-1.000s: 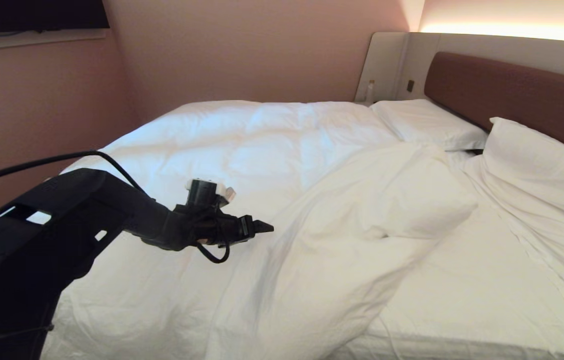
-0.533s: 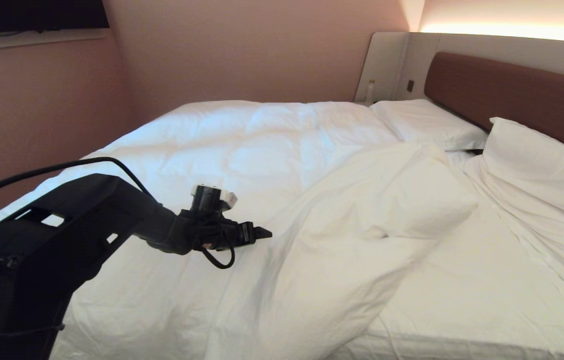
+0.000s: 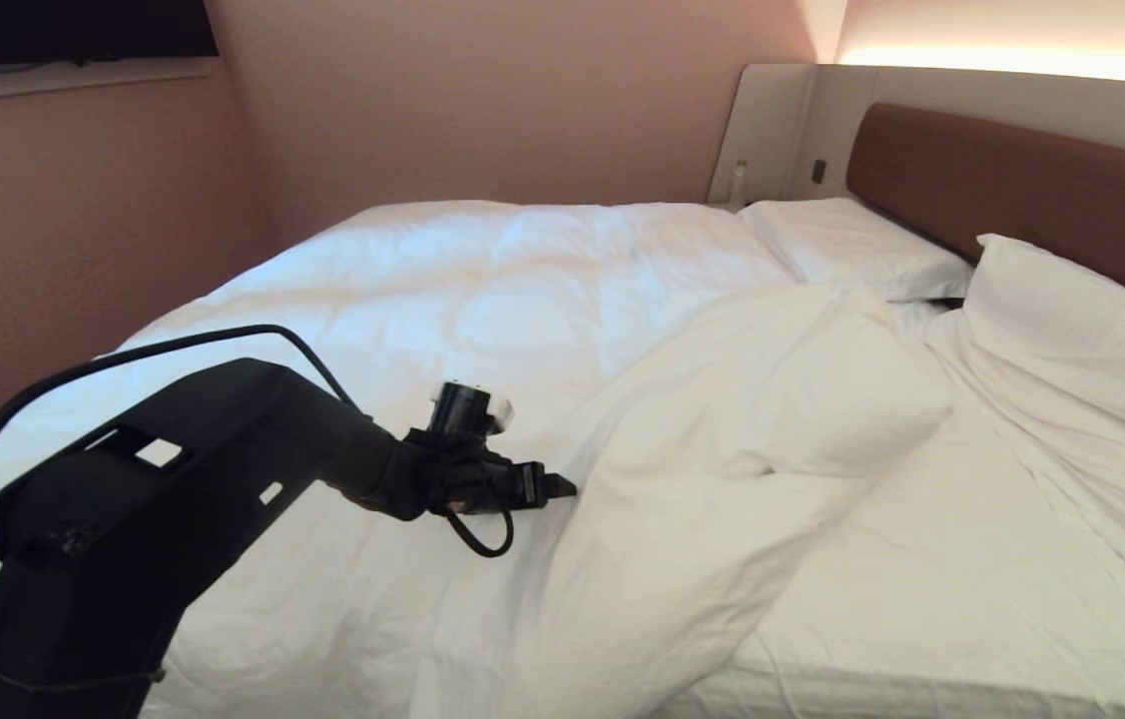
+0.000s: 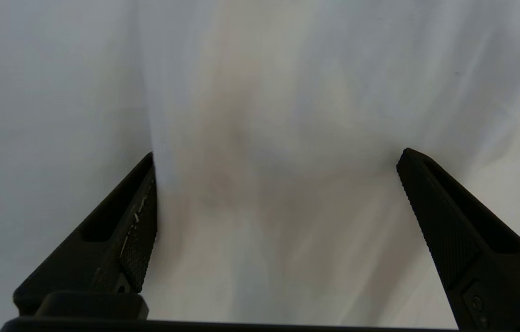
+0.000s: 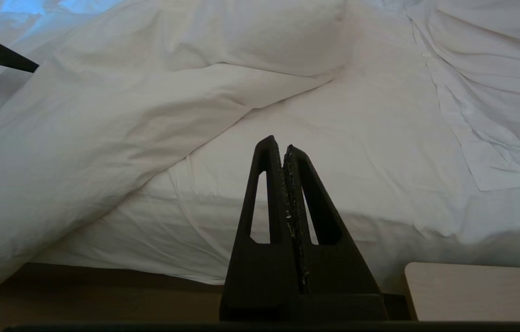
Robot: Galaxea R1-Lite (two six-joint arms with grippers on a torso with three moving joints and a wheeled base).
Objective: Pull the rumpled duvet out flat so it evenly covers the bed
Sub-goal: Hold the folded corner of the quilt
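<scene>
- Duvet (image 3: 542, 330): a thick, puffy white quilt with faint stitched squares, lying smooth over the far half of the bed (image 3: 921, 619) and folded back on itself in a soft, wrinkled ridge that runs diagonally down to the near edge.
- Right of that ridge the thin white mattress sheet (image 3: 931, 589) lies bare, creased and taut.
- Two rectangular white pillows rest by the brown padded headboard (image 3: 1021, 190): the far pillow (image 3: 851, 245) flat, the near pillow (image 3: 1081, 340) rumpled.
- Left gripper (image 3: 562, 486), matte black with wedge-shaped fingers, sits at the foot of the ridge, pointing into it, on a black arm trailing a looped cable (image 3: 143, 350).
- Against a second ago, that gripper has moved rightward and lower, from above the flat quilt up to the fold's edge; the bedding lies as it did.
- The left wrist view shows its fingers (image 4: 135, 230) spread wide, knurled inner pads facing each other, with white cloth bulging between them; whether they touch it cannot be told.
- Only the right wrist view shows the right gripper (image 5: 283, 147), its hollow triangular fingers pressed together, low before the bed's near side, with the dark base (image 5: 103, 272), brown floor (image 5: 56, 304) and a pale wooden corner (image 5: 476, 290) nearby.
</scene>
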